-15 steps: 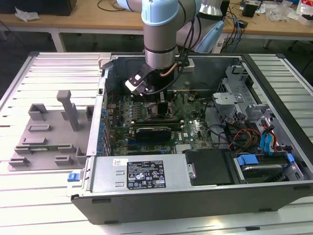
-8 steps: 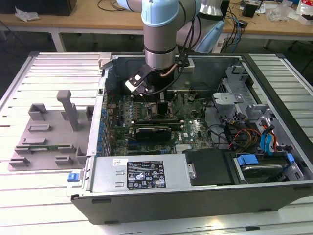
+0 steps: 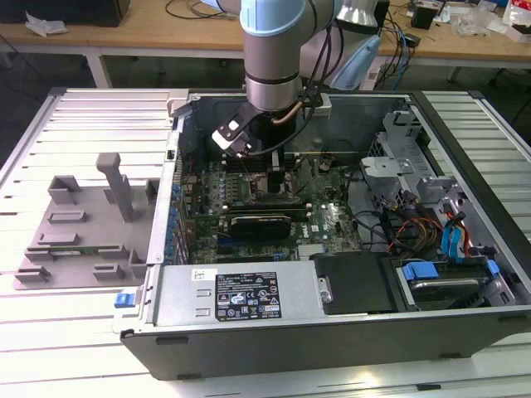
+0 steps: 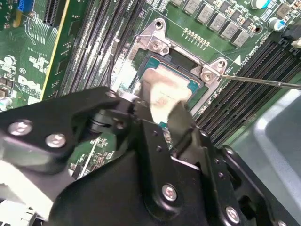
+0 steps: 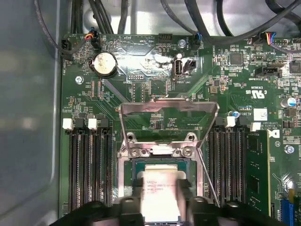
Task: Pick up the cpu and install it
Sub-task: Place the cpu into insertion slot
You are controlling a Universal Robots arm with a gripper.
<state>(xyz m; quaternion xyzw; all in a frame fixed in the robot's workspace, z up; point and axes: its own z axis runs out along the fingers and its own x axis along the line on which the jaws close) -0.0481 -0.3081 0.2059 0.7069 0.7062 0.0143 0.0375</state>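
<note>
The gripper [image 5: 159, 188] is closing on the cpu [image 5: 157, 173], a finger at each of two opposite edges. The chip sits within the socket frame [image 5: 127, 155], whose load plate [image 5: 169, 110] is raised. Small print marks its lid. In the exterior view the computer case [image 3: 332, 344] wall stands near the gripper at twelve o'clock, and grey slotted blocks [image 3: 83, 224] lie well apart at nine o'clock.

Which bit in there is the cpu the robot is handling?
Inside the open dark computer case, find the green circuit board. Between its rows of black slots stands a raised metal bracket; beside its hinge, between the robot's black fingers, is the small flat silvery-grey square chip, the only plain metal plate.
</note>
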